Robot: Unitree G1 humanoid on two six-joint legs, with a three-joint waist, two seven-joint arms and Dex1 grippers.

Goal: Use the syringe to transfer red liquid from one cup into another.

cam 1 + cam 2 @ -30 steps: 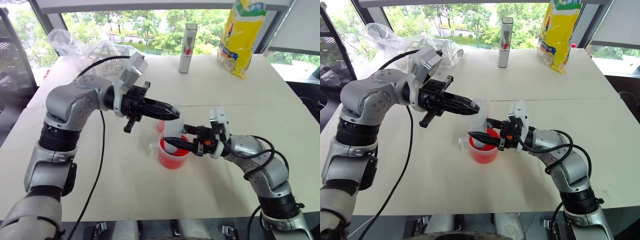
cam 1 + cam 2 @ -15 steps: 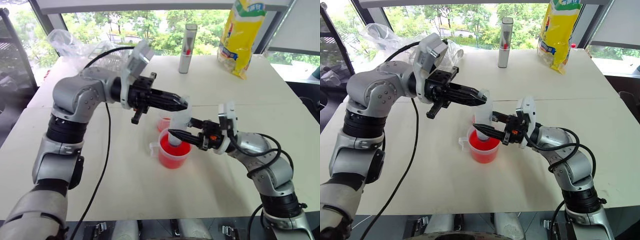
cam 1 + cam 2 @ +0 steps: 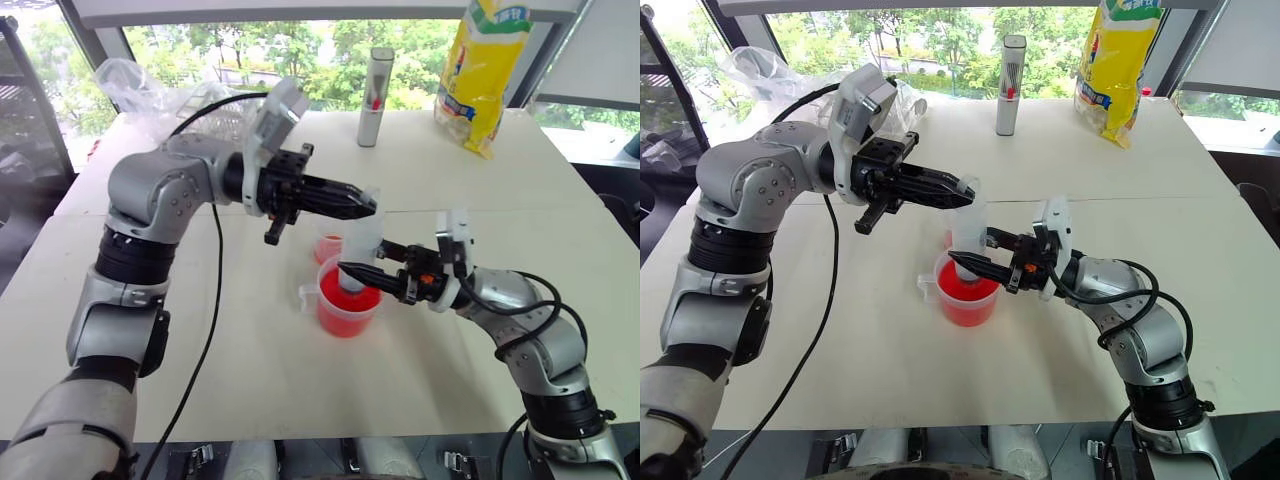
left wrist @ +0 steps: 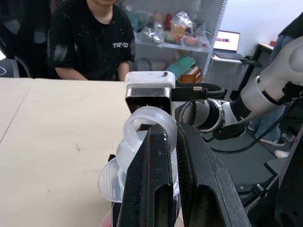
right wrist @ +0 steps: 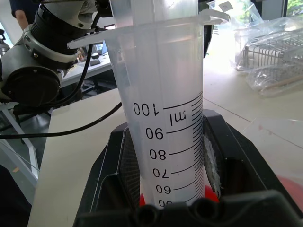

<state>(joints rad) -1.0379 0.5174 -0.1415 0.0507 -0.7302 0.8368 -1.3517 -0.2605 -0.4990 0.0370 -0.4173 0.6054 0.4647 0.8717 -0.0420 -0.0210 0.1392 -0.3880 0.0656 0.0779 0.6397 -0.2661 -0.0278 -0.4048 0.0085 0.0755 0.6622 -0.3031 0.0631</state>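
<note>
The syringe [image 3: 358, 250] stands upright with its lower end in the handled measuring cup [image 3: 345, 310], which holds red liquid [image 3: 340, 315]. My right gripper [image 3: 348, 270] is shut on the syringe barrel [image 5: 165, 118] just above the cup's rim. The left gripper [image 3: 368, 208] points level and is shut on the plunger's ring [image 4: 142, 125] at the top. The barrel looks clear around its upper marks. Just behind the measuring cup sits the small cup [image 3: 327, 247], partly hidden, with some red liquid in it.
A grey upright tube [image 3: 374, 95] and a yellow bag [image 3: 485, 70] stand at the far side of the white table [image 3: 250, 380]. A clear plastic bag with a wire rack [image 3: 180, 100] lies at the far left. A person in a black shirt [image 4: 90, 38] sits beyond the table.
In the first half second both grippers shifted up and a little right with the syringe, the left one lifting the plunger end. Nothing has moved since then.
</note>
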